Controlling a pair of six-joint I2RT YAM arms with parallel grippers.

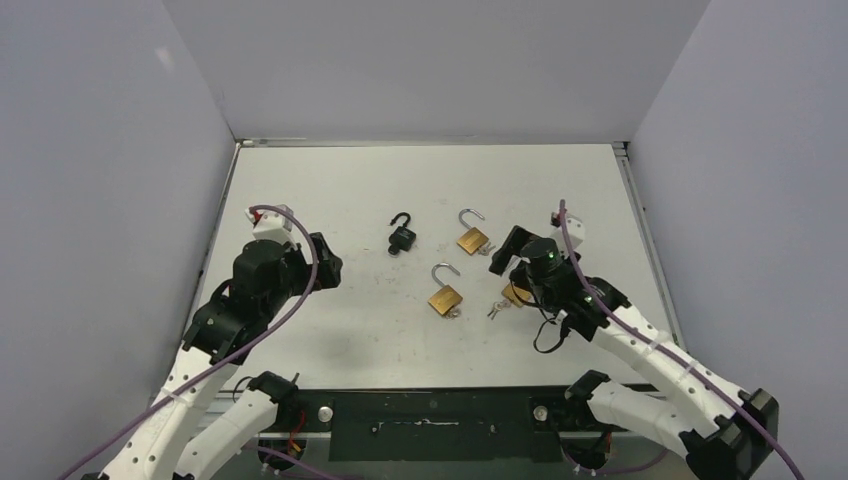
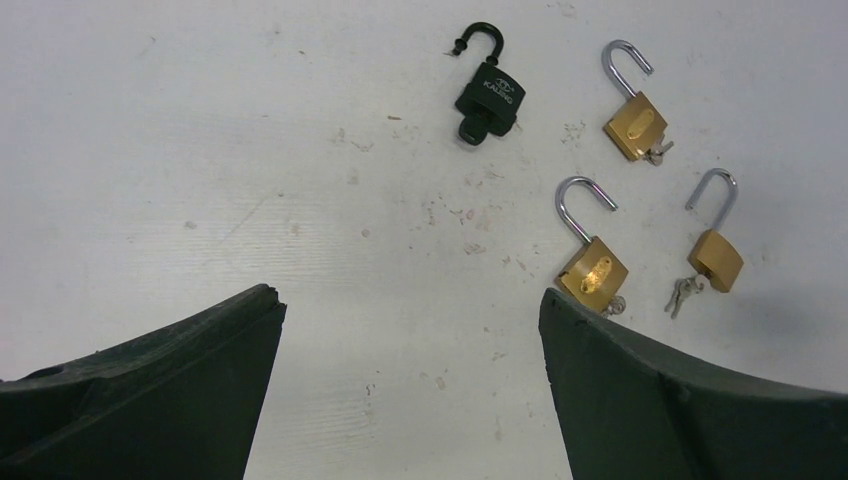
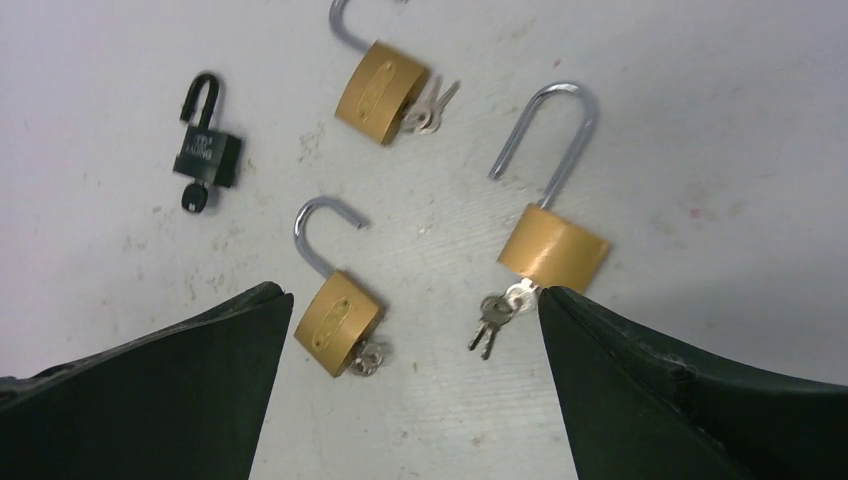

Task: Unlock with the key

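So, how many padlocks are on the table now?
4. The black padlock lies far left. The far brass padlock is to its right. The middle brass padlock is nearer the arms. The right brass padlock lies just right of that one.

The white, scuffed table (image 1: 400, 190) carries 4 padlocks, all with open shackles. They are a black padlock (image 1: 402, 237) at left, a far brass padlock (image 1: 472, 240), a middle brass padlock (image 1: 446, 299) and a right brass padlock (image 3: 553, 248), with keys (image 3: 488, 318) at its base.
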